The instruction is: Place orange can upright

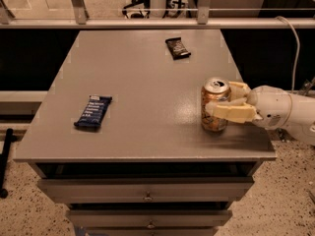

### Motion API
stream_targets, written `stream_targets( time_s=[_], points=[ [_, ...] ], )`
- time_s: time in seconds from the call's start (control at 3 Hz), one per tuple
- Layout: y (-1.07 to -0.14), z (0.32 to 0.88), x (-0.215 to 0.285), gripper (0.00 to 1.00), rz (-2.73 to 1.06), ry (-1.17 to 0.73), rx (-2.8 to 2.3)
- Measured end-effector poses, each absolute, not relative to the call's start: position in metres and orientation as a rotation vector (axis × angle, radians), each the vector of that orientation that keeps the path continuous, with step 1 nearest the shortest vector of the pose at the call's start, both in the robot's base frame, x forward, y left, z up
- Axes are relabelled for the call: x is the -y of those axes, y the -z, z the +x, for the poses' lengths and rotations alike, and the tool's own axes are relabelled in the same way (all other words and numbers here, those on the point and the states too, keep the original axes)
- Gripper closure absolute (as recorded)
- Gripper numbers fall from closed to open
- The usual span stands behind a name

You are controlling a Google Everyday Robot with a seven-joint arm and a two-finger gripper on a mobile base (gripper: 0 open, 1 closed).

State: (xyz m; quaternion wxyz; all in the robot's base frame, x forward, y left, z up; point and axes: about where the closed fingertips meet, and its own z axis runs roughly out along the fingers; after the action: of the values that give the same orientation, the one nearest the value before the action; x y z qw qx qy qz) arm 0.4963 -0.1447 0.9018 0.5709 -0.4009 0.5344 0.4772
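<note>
The orange can (213, 119) stands upright on the grey table (147, 82), near its right front edge, silver pull-tab top facing up. My gripper (220, 99) reaches in from the right on a white arm. Its cream fingers (231, 113) lie on either side of the can's upper half, one in front and one behind, opening around it. The can's base rests on the tabletop.
A dark-blue snack bar wrapper (93, 112) lies at the table's front left. A small dark packet (177, 47) lies at the back centre. The table's right edge is just beyond the can. Drawers sit below the tabletop, and a rail runs behind the table.
</note>
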Motion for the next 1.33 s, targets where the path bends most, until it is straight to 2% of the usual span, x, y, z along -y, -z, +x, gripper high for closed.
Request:
stream_targets(
  time_s=[0.67, 1.0, 1.33],
  points=[
    [-0.892, 0.486, 0.159, 0.13, -0.928, -1.093, -1.201],
    [-0.887, 0.482, 0.164, 0.0, -0.939, -1.078, -1.211],
    [-0.885, 0.481, 0.17, 0.0, -0.995, -1.043, -1.248]
  ],
)
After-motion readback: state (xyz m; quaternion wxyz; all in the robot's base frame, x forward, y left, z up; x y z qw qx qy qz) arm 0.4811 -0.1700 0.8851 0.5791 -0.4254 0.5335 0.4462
